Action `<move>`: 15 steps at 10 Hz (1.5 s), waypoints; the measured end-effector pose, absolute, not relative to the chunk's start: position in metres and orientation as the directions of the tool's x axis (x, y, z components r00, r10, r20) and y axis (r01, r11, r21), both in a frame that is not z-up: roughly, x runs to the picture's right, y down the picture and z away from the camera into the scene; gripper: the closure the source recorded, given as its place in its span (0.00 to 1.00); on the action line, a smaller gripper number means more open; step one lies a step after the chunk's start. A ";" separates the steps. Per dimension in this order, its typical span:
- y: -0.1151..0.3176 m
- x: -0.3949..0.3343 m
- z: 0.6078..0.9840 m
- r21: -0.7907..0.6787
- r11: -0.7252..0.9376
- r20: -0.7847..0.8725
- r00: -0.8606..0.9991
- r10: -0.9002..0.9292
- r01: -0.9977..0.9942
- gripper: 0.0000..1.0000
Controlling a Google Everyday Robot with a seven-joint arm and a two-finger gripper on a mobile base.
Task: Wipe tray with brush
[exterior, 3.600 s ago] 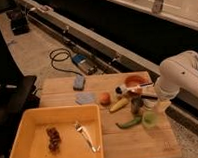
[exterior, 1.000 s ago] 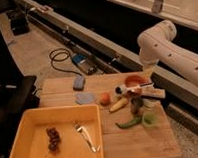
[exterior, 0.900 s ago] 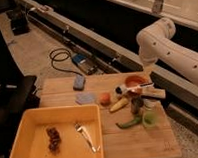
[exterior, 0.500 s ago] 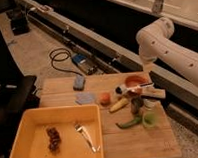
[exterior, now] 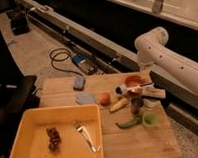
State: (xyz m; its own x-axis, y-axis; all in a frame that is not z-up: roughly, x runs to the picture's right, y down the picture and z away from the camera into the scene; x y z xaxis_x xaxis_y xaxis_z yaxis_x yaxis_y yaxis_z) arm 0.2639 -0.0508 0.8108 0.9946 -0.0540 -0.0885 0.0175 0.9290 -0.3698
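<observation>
A yellow-orange tray [exterior: 25, 119] with raised sides fills the lower left of the frame, sitting on a wooden bench [exterior: 146, 143]. Inside it lie a silver fork [exterior: 86, 137] and a small dark reddish lump [exterior: 53, 138].

The brush [exterior: 139, 86] is outside the tray, right of centre and well apart from it. Its pale stick handle slants across a red bowl [exterior: 134, 80], with the dark bristle head at its left end.

A white robot arm [exterior: 164, 57] bends in from the right edge. Its claw [exterior: 142, 72] hangs well above the bowl and brush, partly open, with nothing visibly in it.

Also on the bench are a blue sponge [exterior: 79, 83], an orange fruit [exterior: 104, 98], a green pepper [exterior: 129, 123] and a green cup [exterior: 150, 119]. A black cable [exterior: 59, 58] loops on the floor at upper left.
</observation>
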 end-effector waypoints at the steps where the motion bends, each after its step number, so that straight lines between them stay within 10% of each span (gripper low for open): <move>1: -0.040 0.266 0.823 -0.395 0.918 -0.083 0.995 -0.048 0.011 0.35; 15: 0.019 0.276 0.896 -0.465 0.881 0.120 0.980 0.157 -0.084 0.35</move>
State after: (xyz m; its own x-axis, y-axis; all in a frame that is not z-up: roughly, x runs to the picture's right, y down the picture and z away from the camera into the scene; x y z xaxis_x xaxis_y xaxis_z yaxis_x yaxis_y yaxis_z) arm 0.2757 0.0193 0.8955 0.9802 0.1571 0.1202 -0.0842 0.8814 -0.4648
